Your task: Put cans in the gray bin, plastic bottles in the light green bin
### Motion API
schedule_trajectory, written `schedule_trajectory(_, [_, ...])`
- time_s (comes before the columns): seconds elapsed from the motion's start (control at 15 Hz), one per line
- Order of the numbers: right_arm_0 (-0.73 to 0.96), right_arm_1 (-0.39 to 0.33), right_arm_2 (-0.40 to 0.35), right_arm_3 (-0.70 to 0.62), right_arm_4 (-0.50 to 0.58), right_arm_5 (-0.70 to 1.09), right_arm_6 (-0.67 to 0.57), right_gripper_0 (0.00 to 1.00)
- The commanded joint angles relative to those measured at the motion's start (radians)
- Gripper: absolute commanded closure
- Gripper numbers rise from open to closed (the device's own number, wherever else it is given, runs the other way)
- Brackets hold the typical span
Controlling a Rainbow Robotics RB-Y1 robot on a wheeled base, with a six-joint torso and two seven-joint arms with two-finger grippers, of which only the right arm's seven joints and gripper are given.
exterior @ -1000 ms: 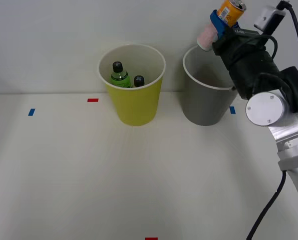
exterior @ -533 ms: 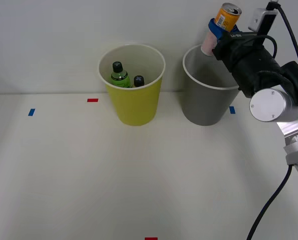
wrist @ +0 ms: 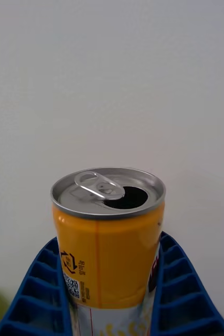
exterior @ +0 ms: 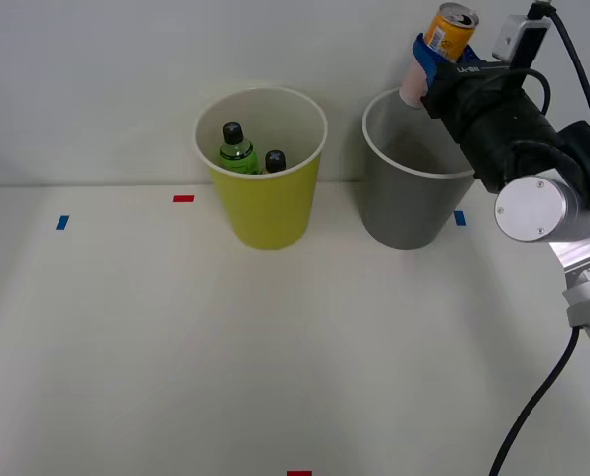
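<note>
On the white table (exterior: 176, 347), the right gripper (exterior: 435, 52) clamps the can (exterior: 447, 30) over the gray bin (exterior: 411, 203), apparently poised for a drop.

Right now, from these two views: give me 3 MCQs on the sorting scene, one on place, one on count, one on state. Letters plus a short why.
1. Where is the can?
A. Lying on the table
B. Held above the gray bin, over its rim on the robot's right
C. Inside the light green bin

2. How many plastic bottles sit in the light green bin?
A. None
B. Two
C. Four

3. What is the state of the can's top?
A. Opened, tab still attached
B. Sealed
C. Crushed flat

Answers:
1. B, the front view shows the right gripper holding the can tilted above the gray bin's rim.
2. B, two black caps show inside the light green bin, one on a bright green body.
3. A, the wrist view shows a dark open mouth beside the pull tab, with blue fingers clamped on the can's sides.
</note>
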Motion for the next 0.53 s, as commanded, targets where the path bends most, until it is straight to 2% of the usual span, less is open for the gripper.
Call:
schedule_trajectory(0.07, [0.000,-0.001,0.000,-0.001,0.001,-0.002,0.001,0.00])
schedule_trajectory(0.53, [0.000,-0.001,0.000,-0.015,0.001,-0.006,0.000,0.00])
